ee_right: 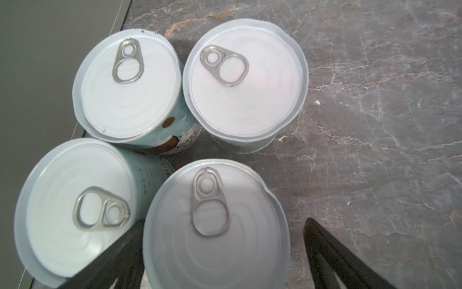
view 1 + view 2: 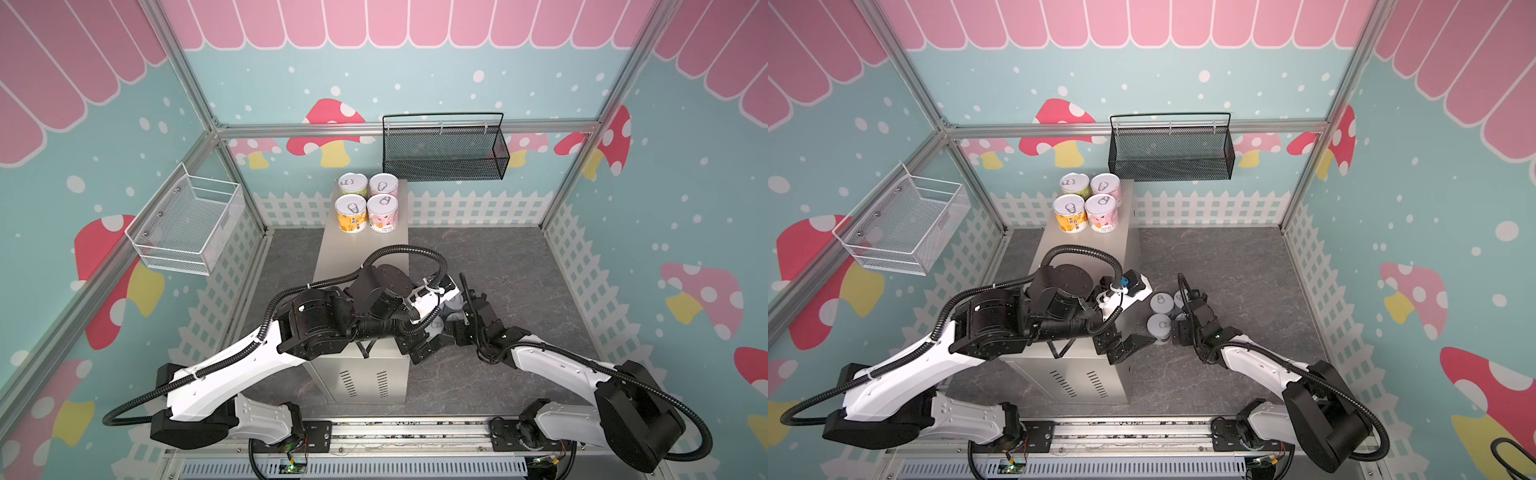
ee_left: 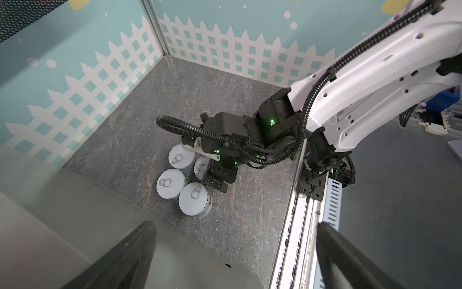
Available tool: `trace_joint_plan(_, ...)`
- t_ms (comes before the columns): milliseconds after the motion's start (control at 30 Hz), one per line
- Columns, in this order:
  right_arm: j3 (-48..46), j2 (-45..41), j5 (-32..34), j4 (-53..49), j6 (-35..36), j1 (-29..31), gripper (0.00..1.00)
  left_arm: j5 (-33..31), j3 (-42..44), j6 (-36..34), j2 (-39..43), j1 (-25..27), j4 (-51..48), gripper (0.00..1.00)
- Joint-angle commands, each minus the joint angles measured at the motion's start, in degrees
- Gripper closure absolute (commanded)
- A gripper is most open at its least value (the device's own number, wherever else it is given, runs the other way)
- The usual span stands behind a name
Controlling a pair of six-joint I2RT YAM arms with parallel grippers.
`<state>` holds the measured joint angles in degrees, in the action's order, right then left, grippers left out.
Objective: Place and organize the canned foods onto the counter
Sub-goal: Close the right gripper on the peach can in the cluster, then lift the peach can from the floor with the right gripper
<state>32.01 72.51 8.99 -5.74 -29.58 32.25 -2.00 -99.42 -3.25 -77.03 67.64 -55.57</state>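
Right jaws spread, straddling the nearest can [image 1: 225, 255] on the marble floor [image 1: 375, 125], one finger [image 1: 112, 262] tight beside its neighbour [image 1: 75, 207]: closing may shove that one over. Left jaws gape empty; four cans [image 2: 351, 212] sit on the tabletop [image 2: 357, 253].

Counter [image 2: 361, 253]: long beige-grey box, flat top, vent slits on near end.
Cans on counter [image 2: 351, 214]: four upright, tight square at far end; green, pink, yellow labels.
Other cans [image 3: 171, 184]: four upright, clustered just beside counter, below its top.
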Motion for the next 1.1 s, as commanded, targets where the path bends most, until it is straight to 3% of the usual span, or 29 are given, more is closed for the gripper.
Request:
trace_joint_plan(0, 1.4, 1.2, -1.2, 2.4, 1.3, -1.0, 0.04, -1.2, -1.6, -0.2, 0.0, 0.4, -1.4, 0.00)
trace_joint_plan(333, 2.5, 4.4, -2.7, 4.5, 3.1, -1.8, 0.08, -2.4, -1.4, -0.7, 0.0, 0.5, -1.3, 0.00)
trace_joint_plan(567, 3.2, 4.9, -2.3, 4.3, 3.7, -1.9, 0.20, -3.3, -0.9, -1.0, 0.6, 0.5, -1.3, 0.00)
trace_joint_plan(767, 4.2, 2.3, -2.2, 2.6, 4.2, -1.9, 0.30, -3.8, -0.8, -1.1, 1.2, 0.5, -1.3, 0.00)
trace_joint_plan(1067, 8.7, -5.0, -3.4, -5.7, 7.9, -1.9, 0.35, -5.5, 0.0, -0.6, 2.6, 0.5, -1.2, 0.00)
